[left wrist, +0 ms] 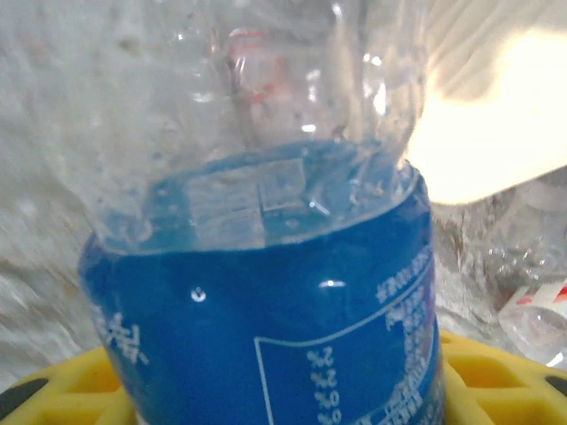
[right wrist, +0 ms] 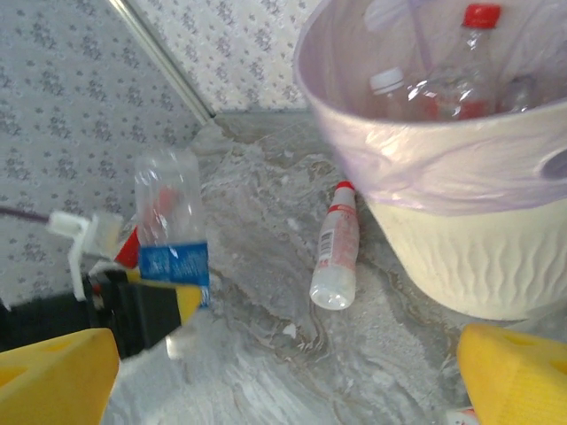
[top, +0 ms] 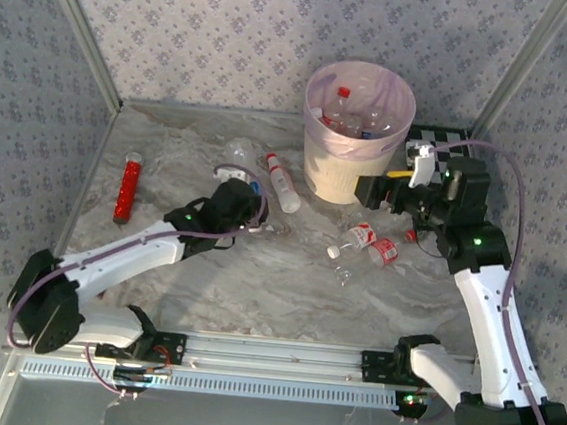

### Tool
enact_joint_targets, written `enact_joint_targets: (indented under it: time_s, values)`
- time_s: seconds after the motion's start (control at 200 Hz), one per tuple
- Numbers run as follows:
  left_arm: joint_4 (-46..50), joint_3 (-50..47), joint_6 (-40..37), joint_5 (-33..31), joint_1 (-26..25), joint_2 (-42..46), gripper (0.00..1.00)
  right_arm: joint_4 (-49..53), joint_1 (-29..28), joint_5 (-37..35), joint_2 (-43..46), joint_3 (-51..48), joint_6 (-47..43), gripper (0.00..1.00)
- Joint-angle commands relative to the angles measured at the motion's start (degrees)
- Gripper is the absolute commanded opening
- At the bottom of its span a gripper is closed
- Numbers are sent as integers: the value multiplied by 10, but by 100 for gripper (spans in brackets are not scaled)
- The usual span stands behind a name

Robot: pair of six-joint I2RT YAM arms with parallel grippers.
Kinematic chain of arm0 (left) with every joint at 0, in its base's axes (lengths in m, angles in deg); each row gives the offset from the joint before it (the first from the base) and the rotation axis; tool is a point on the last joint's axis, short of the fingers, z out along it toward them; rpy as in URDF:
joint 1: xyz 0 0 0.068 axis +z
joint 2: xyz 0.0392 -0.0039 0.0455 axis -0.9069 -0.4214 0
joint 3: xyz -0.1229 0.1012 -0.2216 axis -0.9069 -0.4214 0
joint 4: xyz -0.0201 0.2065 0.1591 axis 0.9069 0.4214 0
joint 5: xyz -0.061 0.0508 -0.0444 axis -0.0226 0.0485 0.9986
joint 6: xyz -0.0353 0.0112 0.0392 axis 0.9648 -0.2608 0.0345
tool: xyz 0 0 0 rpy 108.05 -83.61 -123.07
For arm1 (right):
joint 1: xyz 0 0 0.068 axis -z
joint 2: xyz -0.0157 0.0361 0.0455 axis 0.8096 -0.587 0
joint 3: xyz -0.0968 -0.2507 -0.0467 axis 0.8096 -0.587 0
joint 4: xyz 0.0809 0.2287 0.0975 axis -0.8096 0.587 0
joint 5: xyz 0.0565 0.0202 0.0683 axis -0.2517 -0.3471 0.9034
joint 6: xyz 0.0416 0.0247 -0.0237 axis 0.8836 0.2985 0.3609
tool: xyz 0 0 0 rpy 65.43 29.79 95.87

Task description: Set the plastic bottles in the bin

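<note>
The left gripper (top: 234, 180) is pinching a blue-label bottle (right wrist: 172, 232) at nine o'clock from the bin (top: 337, 175), the right gripper (right wrist: 288, 372) is hanging with fingers spread, and the bottle is probably needing a high lift toward three o'clock before release.

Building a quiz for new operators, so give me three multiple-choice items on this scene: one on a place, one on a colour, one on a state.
1. Where is the red tube? A held by an arm; B lying on the table, far left; C upright mid-table.
2. Label colour of the bottle in the left fingers? A red; B blue; C green.
3. The right fingers are: A apart and empty; B shut on a bottle; C shut on the tube.
Answers: 1 B, it lies near the left wall; 2 B, its band reads blue; 3 A, nothing sits between them.
</note>
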Motion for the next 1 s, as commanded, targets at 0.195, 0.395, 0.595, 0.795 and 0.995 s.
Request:
enact_joint_targets:
  time_s: [0.195, 0.395, 0.595, 0.795, 0.995]
  values:
    - [-14, 43, -261, 281, 55, 39, 0, -89, -91, -6, 1, -39, 61, 100]
    - [-68, 15, -279, 408, 50, 34, 0, -146, -138, -60, -58, -39, 93, 96]
    - [-82, -3, -284, 429, 44, 36, 0, -220, -140, -37, -117, -68, 185, 95]
    - [-84, -20, -296, 434, 35, 37, 0, -229, -149, 5, -176, -35, 188, 95]
    - [-68, -10, -305, 434, 33, 14, 0, -247, -167, 30, -183, -31, 178, 95]
